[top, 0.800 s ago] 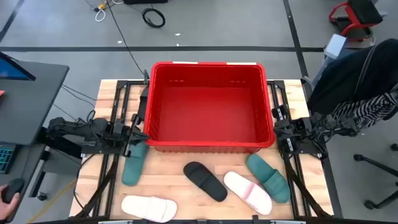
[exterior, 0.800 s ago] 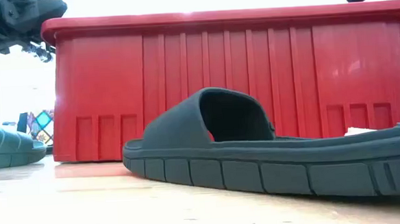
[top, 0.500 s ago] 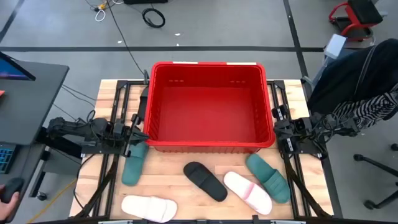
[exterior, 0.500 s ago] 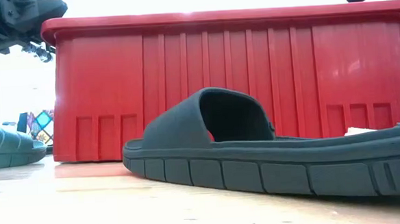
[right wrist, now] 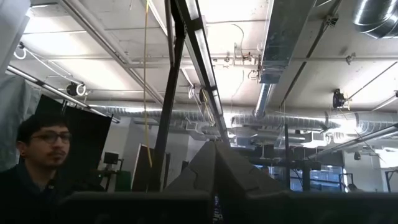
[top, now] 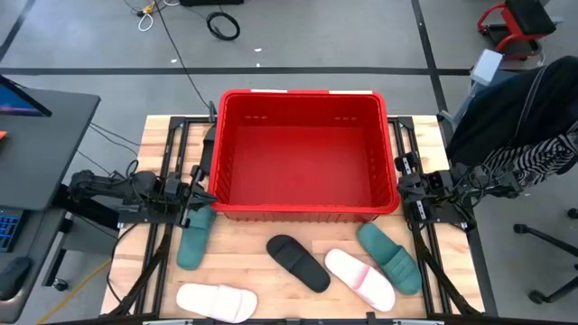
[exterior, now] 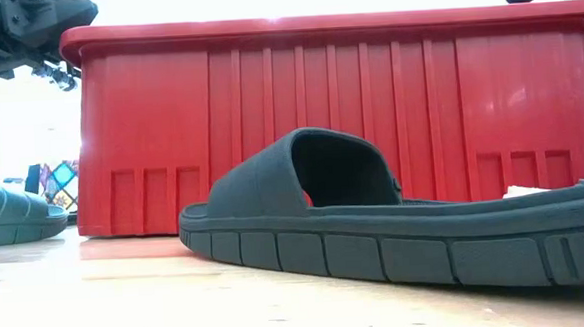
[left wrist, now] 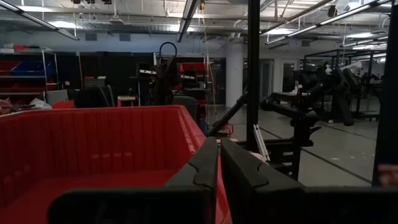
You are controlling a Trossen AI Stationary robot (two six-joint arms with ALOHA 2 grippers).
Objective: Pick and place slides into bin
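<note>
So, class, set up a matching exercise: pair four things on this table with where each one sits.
Things:
1. black slide
2. bin
3. left teal slide
4. white slide

Places:
A. at the table's front-left edge
B. back centre of the table, empty
C. just below the left gripper
D. in front of the bin, middle

Pairs: 1-D, 2-B, 3-C, 4-A

The high view looks straight down on the whole desk (top: 244, 248), the low view sits at desk level close behind a black sandal (exterior: 396, 233), sharing the red bin (top: 302, 149), while both wrist views face the room.
</note>
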